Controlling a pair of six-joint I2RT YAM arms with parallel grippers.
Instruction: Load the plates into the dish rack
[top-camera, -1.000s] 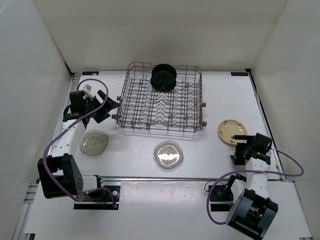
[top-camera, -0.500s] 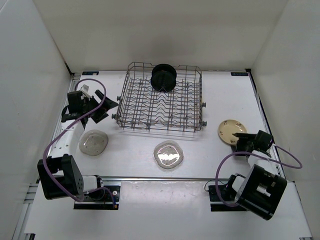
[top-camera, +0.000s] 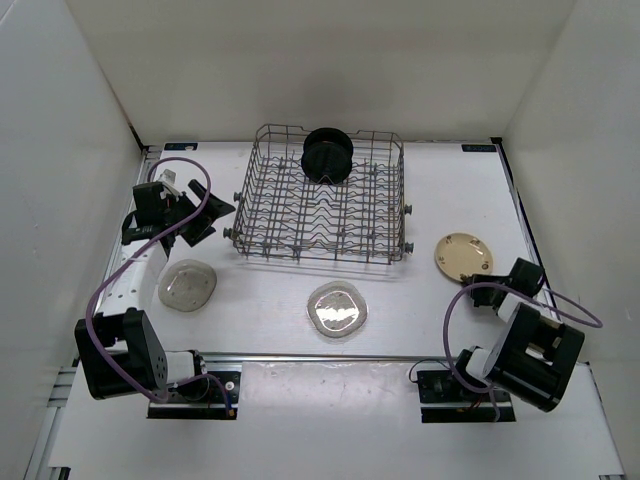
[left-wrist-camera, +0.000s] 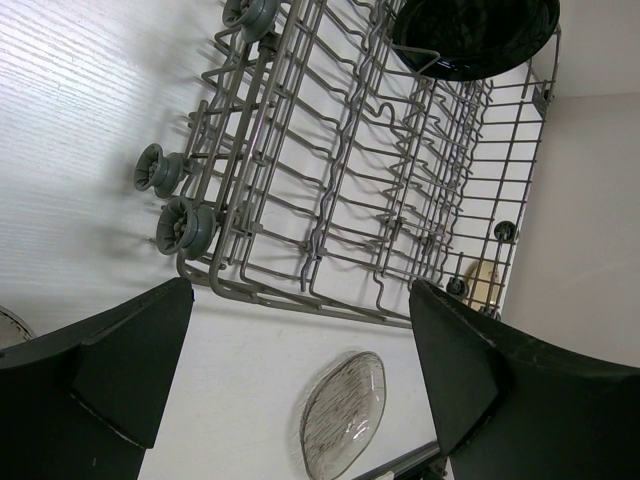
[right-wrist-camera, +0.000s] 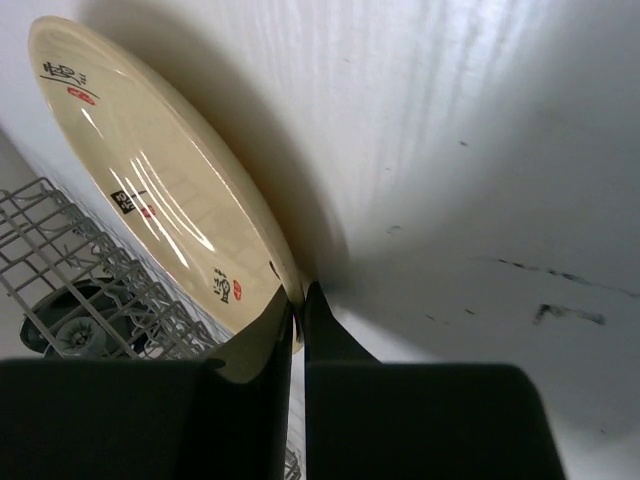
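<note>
The cream-tan plate (top-camera: 462, 257) (right-wrist-camera: 150, 180) sits right of the dish rack (top-camera: 395, 215), and my right gripper (top-camera: 497, 283) (right-wrist-camera: 298, 300) is shut on its near rim, which is tilted up off the table. Black plates (top-camera: 327, 155) (left-wrist-camera: 480, 40) stand upright at the back of the rack. One clear plate (top-camera: 337, 308) (left-wrist-camera: 345, 415) lies in front of the rack, and another clear plate (top-camera: 187, 284) lies at the left. My left gripper (top-camera: 222, 222) (left-wrist-camera: 300, 300) hangs open and empty beside the rack's left side (left-wrist-camera: 330, 200).
White walls close in the table on the left, back and right. A metal rail (top-camera: 330, 357) runs along the near edge between the arm bases. Purple cables loop off both arms. Small roller wheels (left-wrist-camera: 175, 225) stick out from the rack's side.
My right gripper has gone from open to shut on the cream-tan plate's rim, and its arm has swung round to the right. The left arm has barely shifted.
</note>
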